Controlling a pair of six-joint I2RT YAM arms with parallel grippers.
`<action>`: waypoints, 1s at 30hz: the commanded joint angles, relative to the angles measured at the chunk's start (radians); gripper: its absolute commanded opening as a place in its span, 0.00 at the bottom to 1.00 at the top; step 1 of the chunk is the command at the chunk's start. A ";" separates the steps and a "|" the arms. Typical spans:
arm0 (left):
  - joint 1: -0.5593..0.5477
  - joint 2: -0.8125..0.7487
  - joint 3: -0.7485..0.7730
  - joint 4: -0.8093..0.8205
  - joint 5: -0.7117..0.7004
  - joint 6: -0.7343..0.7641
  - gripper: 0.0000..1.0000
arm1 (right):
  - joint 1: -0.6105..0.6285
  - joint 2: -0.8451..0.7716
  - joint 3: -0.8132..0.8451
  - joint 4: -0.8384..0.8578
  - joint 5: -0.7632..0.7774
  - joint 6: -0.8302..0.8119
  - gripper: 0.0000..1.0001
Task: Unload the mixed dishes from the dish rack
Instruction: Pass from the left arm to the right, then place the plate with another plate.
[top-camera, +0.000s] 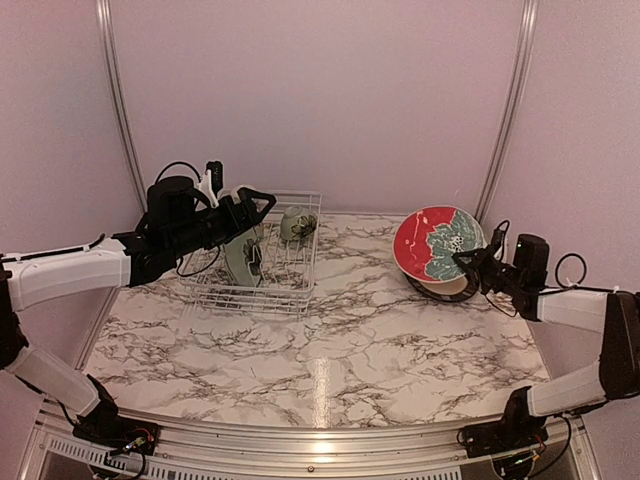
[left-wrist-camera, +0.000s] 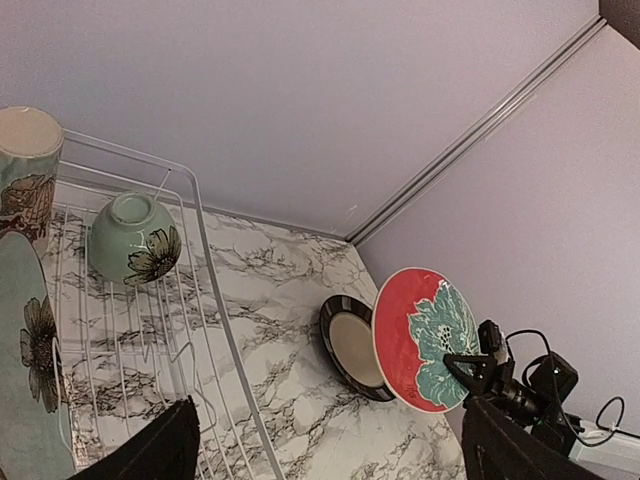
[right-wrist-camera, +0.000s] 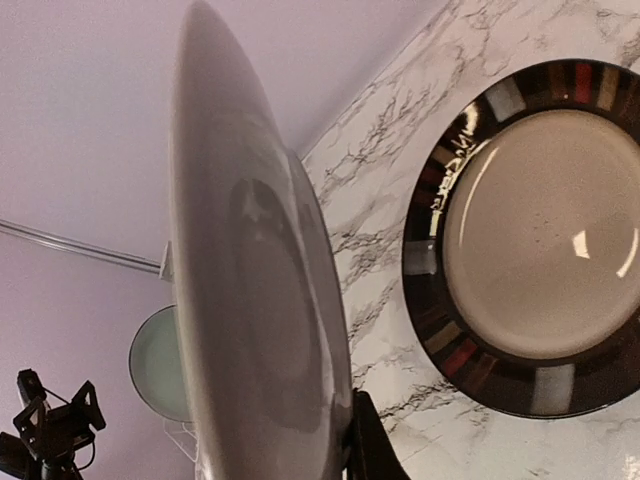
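Remote view: the dish rack (top-camera: 290, 290) sits at ten o'clock on the marble table (top-camera: 330, 350). My left arm stretches level over it, and the left gripper (left-wrist-camera: 330, 405) is empty with its fingers spread wide. At two o'clock my right arm reaches inward. The right gripper (top-camera: 468, 262) is clamped on a tilted red plate (top-camera: 437, 243) above a striped plate (right-wrist-camera: 540, 240) lying flat. In the rack are a green plate (top-camera: 243, 258) on edge, a mug (left-wrist-camera: 25, 170) and a bowl (top-camera: 297, 222).
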 joint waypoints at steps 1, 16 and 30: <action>0.002 -0.026 0.028 -0.025 -0.009 0.021 0.94 | -0.137 -0.018 0.010 -0.034 -0.066 -0.081 0.00; -0.004 -0.037 0.022 -0.017 0.002 0.013 0.94 | -0.261 0.272 0.144 0.063 -0.214 -0.102 0.00; -0.006 -0.036 0.029 -0.025 0.002 0.018 0.94 | -0.261 0.469 0.226 0.167 -0.249 -0.074 0.00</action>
